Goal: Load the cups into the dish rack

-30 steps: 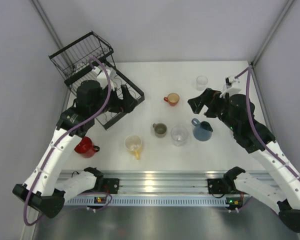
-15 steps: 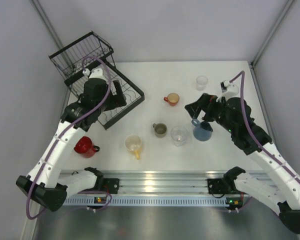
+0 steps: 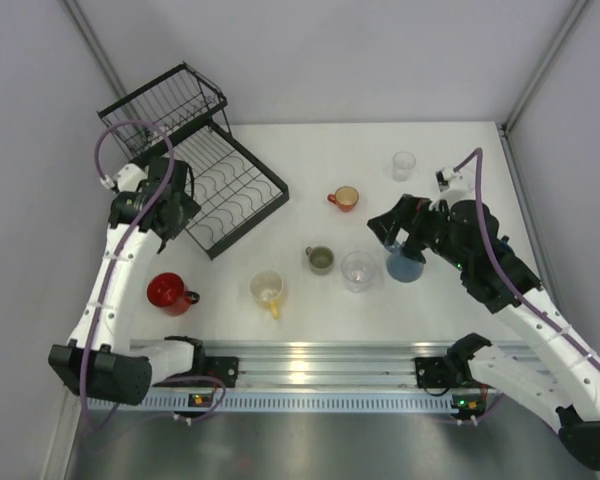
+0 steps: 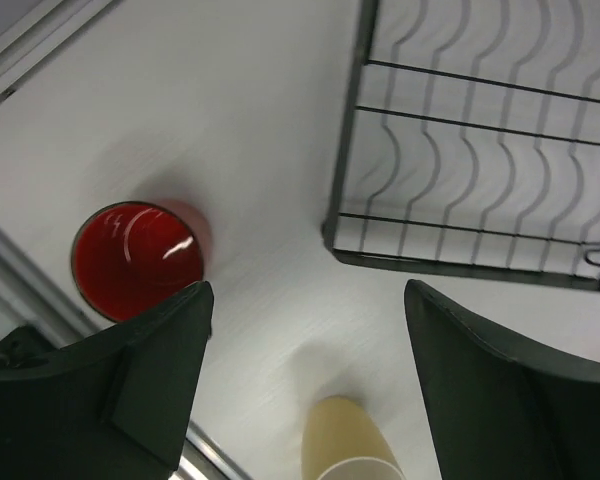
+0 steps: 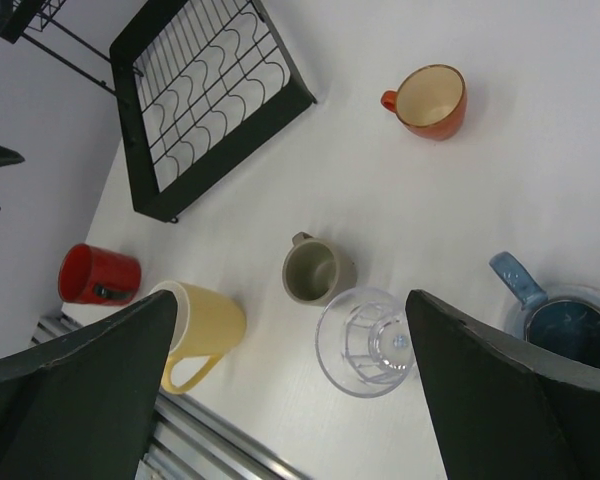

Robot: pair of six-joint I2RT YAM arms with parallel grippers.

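The left hand (image 4: 308, 320) is hanging wide open with nothing between its fingers, beside the near corner of the dish rack (image 3: 248, 227), with the red mug (image 3: 168, 291) and yellow mug (image 3: 267, 289) below it. The right hand (image 5: 290, 300) is also gaping wide and holding nothing, hovering seemingly just above the blue mug (image 3: 405, 262), though its height is hard to judge. The other cups are standing on the surface (image 3: 310, 320) outside the rack: olive-grey mug (image 3: 320, 260), clear tumbler (image 3: 359, 270), orange-red mug (image 3: 345, 198), and a smaller tumbler (image 3: 404, 164).
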